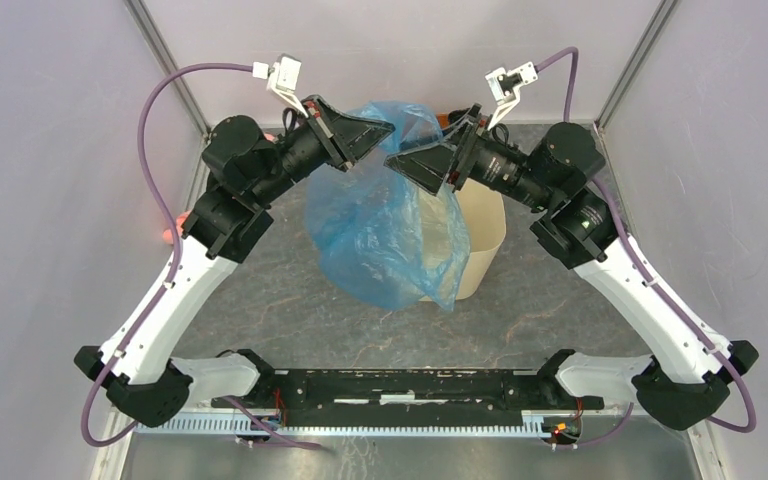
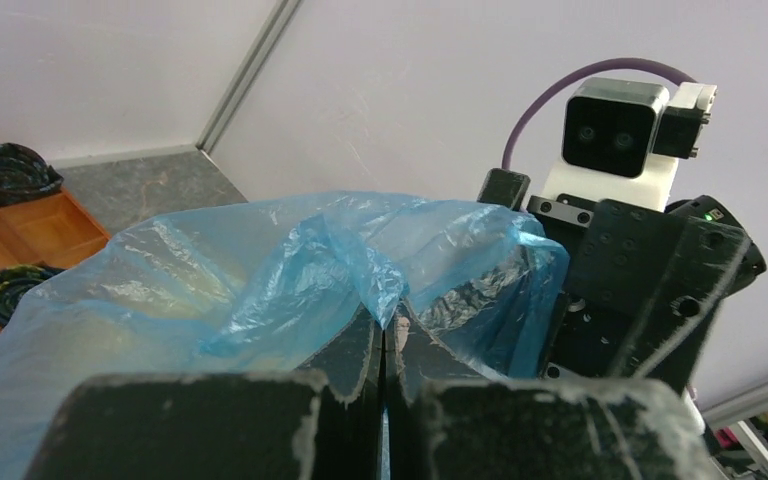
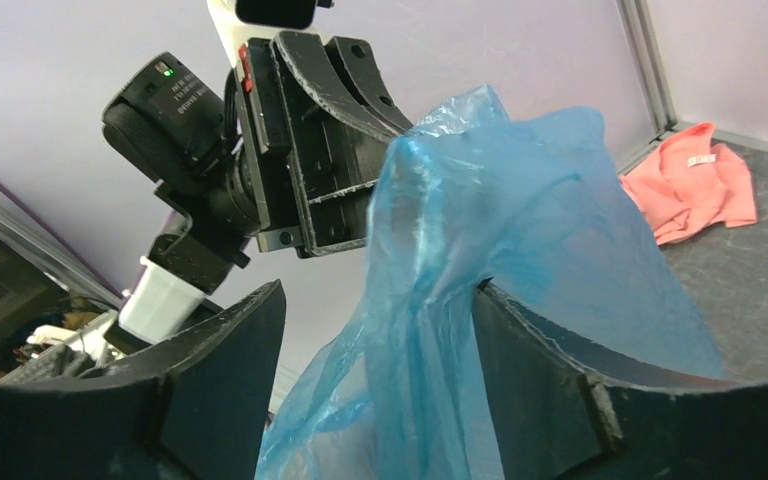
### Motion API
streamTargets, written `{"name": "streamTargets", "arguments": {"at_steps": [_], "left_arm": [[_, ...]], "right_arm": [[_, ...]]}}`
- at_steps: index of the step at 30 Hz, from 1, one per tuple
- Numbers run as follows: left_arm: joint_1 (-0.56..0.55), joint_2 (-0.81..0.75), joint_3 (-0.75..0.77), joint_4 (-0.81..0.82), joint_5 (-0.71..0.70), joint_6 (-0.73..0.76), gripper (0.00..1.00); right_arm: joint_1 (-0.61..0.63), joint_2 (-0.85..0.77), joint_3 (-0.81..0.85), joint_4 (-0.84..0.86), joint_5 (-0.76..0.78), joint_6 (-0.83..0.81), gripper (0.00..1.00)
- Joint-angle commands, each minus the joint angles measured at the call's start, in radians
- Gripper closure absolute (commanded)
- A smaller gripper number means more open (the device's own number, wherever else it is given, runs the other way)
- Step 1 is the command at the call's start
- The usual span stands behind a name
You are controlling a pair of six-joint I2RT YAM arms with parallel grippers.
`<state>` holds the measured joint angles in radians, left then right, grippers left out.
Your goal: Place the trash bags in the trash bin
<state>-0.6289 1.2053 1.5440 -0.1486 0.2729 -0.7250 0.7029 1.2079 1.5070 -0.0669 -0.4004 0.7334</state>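
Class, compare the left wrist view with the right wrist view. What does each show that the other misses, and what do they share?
Only the left wrist view shows the orange-brown tray with dark coiled cables in its compartments. Only the right wrist view shows the salmon-pink cloth on the table, and the fingers of the right gripper spread open with blue film hanging between them. Both show the trash bag and the left gripper shut on its top edge.

The bag (image 1: pixel 390 235) is thin, glossy, wrinkled plastic film, the bin (image 1: pixel 485 245) smooth matt plastic, the cloth (image 3: pixel 695 185) soft fabric, the table (image 1: pixel 280 310) mottled and matt.
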Motion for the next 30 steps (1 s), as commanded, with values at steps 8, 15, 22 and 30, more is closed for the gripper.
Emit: {"name": "streamTargets", "arguments": {"at_steps": [8,15,22,30], "left_arm": [[-0.054,0.061,0.084,0.049,-0.083,0.064,0.98],[-0.083,0.089,0.139,0.049,-0.091,0.049,0.98],[-0.091,0.046,0.164,-0.014,-0.095,0.115,0.45],[-0.091,-0.156,0.037,-0.192,-0.319,0.289,0.02]], "right_arm": [[0.007,0.000,0.066,-0.140,0.104,-0.174,0.08],[0.037,-0.023,0.061,-0.207,0.287,-0.320,0.60],[0.037,-0.056,0.099,-0.201,0.341,-0.413,0.99],[0.066,-0.130,0.204,-0.202,0.472,-0.467,0.99]]}}
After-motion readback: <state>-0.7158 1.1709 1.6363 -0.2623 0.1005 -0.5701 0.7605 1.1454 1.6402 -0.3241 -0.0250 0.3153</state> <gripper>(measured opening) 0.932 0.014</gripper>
